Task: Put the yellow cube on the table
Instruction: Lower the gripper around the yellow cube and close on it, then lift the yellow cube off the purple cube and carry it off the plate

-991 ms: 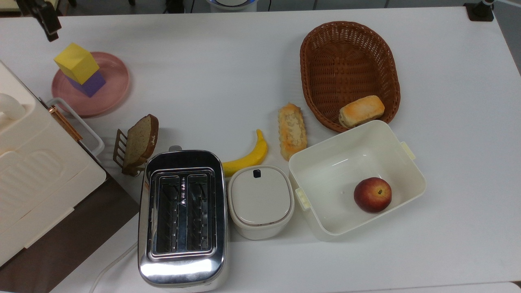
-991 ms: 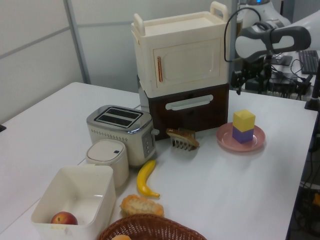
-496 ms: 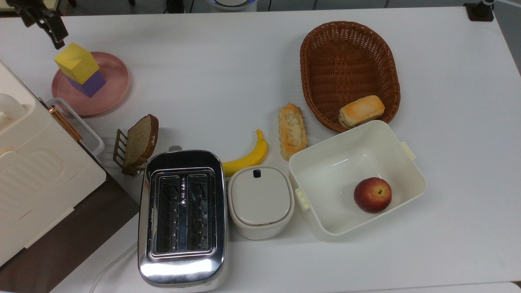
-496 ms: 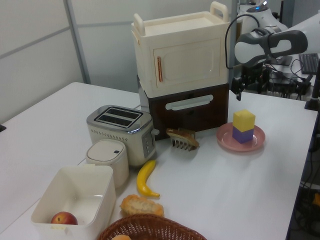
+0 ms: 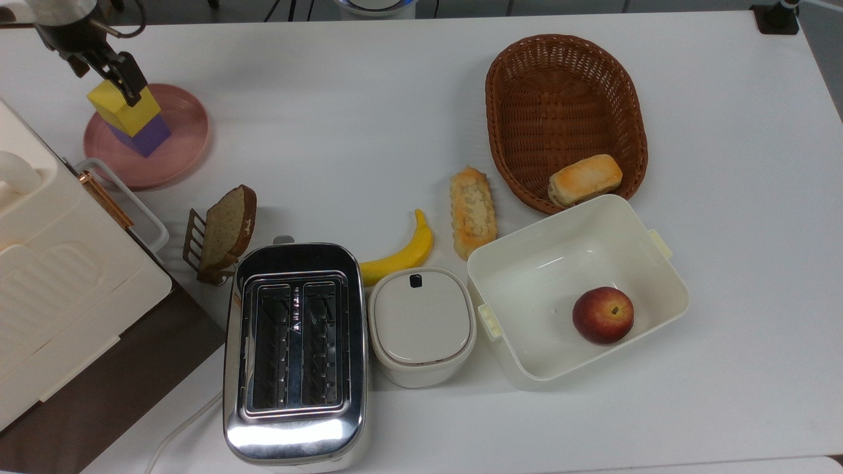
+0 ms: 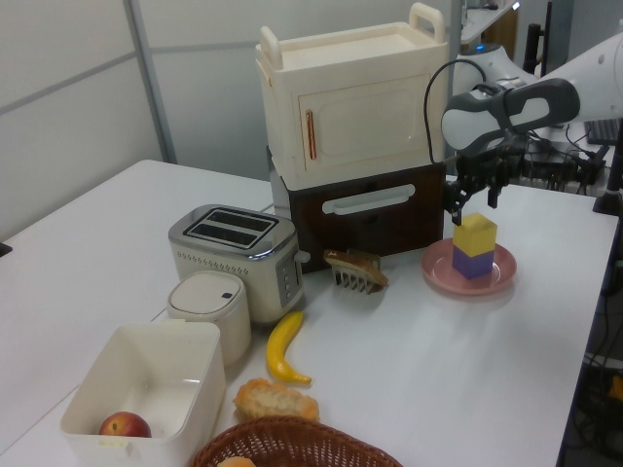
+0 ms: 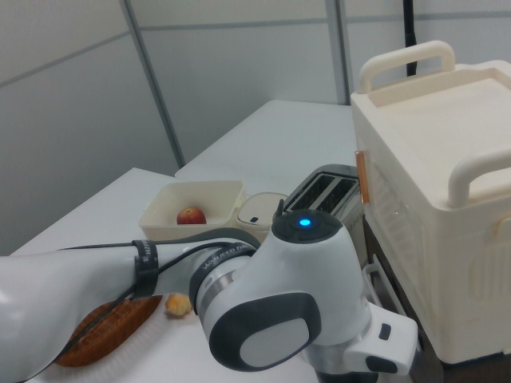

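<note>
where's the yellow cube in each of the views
Top view: yellow cube at upper left, stacked on the purple cube on the pink plate, under the hand.
Left view: yellow cube at right of centre, same stack.
Right view: hidden behind the arm.
Shared landmark: the toaster.

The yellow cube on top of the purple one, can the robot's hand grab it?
Probably yes. The hand hangs open just above the yellow cube, which sits on the purple cube with nothing on top of it or close beside it.

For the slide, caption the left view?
Gripper open above the yellow cube stacked on the purple cube.
</note>
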`<control>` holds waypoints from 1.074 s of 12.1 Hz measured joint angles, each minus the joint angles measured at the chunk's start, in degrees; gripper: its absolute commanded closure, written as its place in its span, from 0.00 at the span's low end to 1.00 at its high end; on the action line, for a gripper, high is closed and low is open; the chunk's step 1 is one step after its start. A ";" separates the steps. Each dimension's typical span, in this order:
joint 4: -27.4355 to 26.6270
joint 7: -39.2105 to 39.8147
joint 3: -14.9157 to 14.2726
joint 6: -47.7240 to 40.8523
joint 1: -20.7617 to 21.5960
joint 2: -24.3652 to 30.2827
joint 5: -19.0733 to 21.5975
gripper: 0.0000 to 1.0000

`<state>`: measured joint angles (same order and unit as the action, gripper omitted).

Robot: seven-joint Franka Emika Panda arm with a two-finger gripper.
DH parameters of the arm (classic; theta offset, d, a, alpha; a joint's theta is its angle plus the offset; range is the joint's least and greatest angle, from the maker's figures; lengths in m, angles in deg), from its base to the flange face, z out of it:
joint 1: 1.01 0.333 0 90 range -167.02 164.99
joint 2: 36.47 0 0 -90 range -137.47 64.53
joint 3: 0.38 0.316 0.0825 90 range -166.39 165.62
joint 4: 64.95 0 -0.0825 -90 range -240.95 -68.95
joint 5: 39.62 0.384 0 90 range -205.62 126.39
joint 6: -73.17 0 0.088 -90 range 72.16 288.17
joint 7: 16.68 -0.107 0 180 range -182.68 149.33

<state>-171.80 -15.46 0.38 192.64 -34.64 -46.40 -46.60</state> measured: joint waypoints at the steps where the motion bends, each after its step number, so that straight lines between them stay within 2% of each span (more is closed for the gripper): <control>1: 0.00 0.37 0.05 0.18 0.09 -0.48 0.00 0.00; 5: -0.10 0.60 0.35 1.04 0.40 -1.53 0.00 0.00; 6: -0.23 0.63 0.35 1.29 0.40 -1.90 0.00 0.07; 8: -0.32 0.70 0.35 1.59 0.40 -2.21 0.00 0.69; 10: -0.48 0.73 0.35 1.60 0.40 -2.34 -0.02 0.82; 13: -0.42 0.75 0.35 1.67 0.40 -2.35 -0.03 0.82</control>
<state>-172.21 -14.71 0.73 194.31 -34.24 -48.75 -46.63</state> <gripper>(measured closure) 0.436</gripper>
